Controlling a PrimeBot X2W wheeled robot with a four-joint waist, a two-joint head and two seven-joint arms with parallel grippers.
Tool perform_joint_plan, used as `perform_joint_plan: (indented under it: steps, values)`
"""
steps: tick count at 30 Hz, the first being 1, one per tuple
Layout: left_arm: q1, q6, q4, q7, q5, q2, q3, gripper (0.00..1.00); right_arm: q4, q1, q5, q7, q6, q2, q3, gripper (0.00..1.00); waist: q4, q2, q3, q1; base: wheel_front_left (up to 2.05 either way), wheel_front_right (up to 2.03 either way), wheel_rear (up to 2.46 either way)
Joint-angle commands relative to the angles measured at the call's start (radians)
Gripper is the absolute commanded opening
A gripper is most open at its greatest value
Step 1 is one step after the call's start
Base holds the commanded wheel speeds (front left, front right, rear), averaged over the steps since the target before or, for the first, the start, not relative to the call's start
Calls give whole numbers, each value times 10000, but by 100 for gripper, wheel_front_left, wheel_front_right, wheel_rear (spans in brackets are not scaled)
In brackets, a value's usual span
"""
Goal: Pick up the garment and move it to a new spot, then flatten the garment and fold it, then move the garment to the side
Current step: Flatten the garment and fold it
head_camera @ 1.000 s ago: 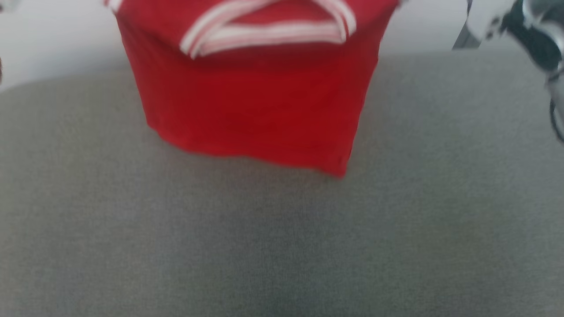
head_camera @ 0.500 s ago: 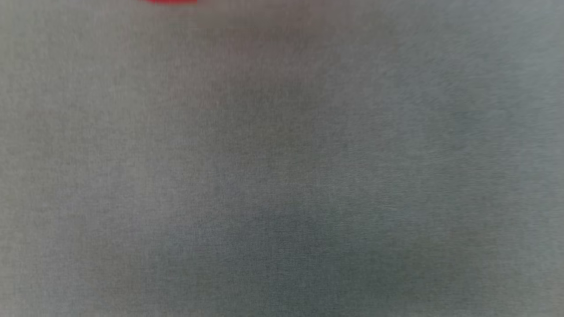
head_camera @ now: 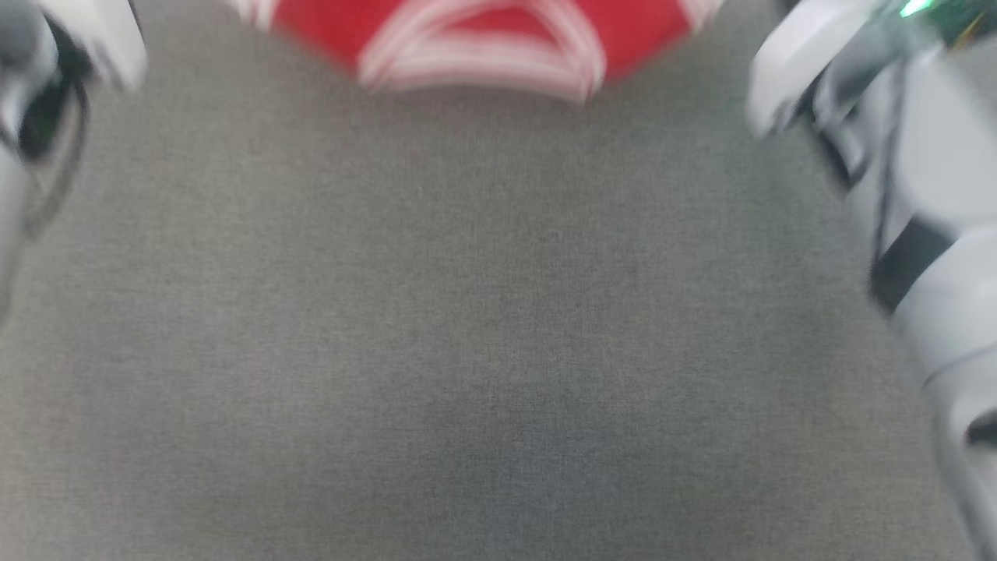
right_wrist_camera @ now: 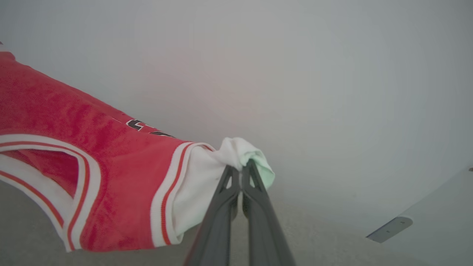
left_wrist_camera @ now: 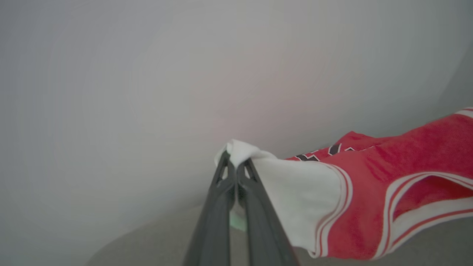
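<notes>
The garment [head_camera: 483,39], red with white-and-red striped trim at the neck, stretches across the top of the blurred head view, lifted above the grey surface [head_camera: 498,312]. My left gripper [left_wrist_camera: 235,162] is shut on the bunched end of one white sleeve [left_wrist_camera: 295,192]. The red body [left_wrist_camera: 388,166] trails off to the right, with a bit of black lettering showing. The other white sleeve [right_wrist_camera: 199,177] is pinched in my right gripper [right_wrist_camera: 240,168], which is shut, and the red body [right_wrist_camera: 74,140] spreads to its left. My pale left arm [head_camera: 39,101] and right arm [head_camera: 919,195] frame the garment.
A grey cloth-covered surface [right_wrist_camera: 332,240] lies under the garment, with a plain pale wall [left_wrist_camera: 184,74] behind. A white ledge [right_wrist_camera: 425,221] with a dark edge shows at the lower right of the right wrist view.
The head view has swung between frames and is blurred. The garment's collar now sits at the top edge, and both arms have come into the picture's sides.
</notes>
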Motion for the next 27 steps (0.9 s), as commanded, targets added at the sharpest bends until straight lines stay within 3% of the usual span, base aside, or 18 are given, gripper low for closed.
perform_joint_plan:
  steps: [1, 4, 8, 9, 13, 20, 27]
  values:
    - [690, -3, -221, 316, -457, 228, -248, 0, -151, 615, 726, 376, -18, 51, 495, 0, 12, 0, -408, 0, 0, 0, 0]
    - [1833, -3, -631, 947, -1228, 584, -561, 0, -887, 1640, 2117, 1082, -18, -215, 1434, 0, -66, 0, -757, 0, 0, 0, 0]
    - [3394, -2, -1200, 1602, -1988, 1092, -741, 0, -2419, 3017, 3819, 2089, -18, -1184, 2481, 0, -164, 0, -1236, 0, 0, 0, 0]
    - [3394, -2, -1200, 1602, -1988, 1092, -741, 0, -2419, 3017, 3819, 2089, -18, -1184, 2481, 0, -164, 0, -1236, 0, 0, 0, 0]
    - [4881, 270, -1909, 2045, -2582, 1537, -703, 0, -3980, 4403, 5078, 3108, -18, -2304, 3200, 0, -233, 0, -1650, 0, 0, 0, 0]
    - [7439, 1247, -4039, 2587, -3583, 2527, -558, 0, -6304, 6595, 6752, 4927, -18, -3845, 3653, 0, -344, 0, -2202, 0, 0, 0, 0]
    - [9718, 2823, -6784, 2908, -4576, 3806, -231, 0, -8032, 8552, 7739, 6509, -18, -4878, 3353, 0, -412, 0, -2434, 0, 0, 0, 0]
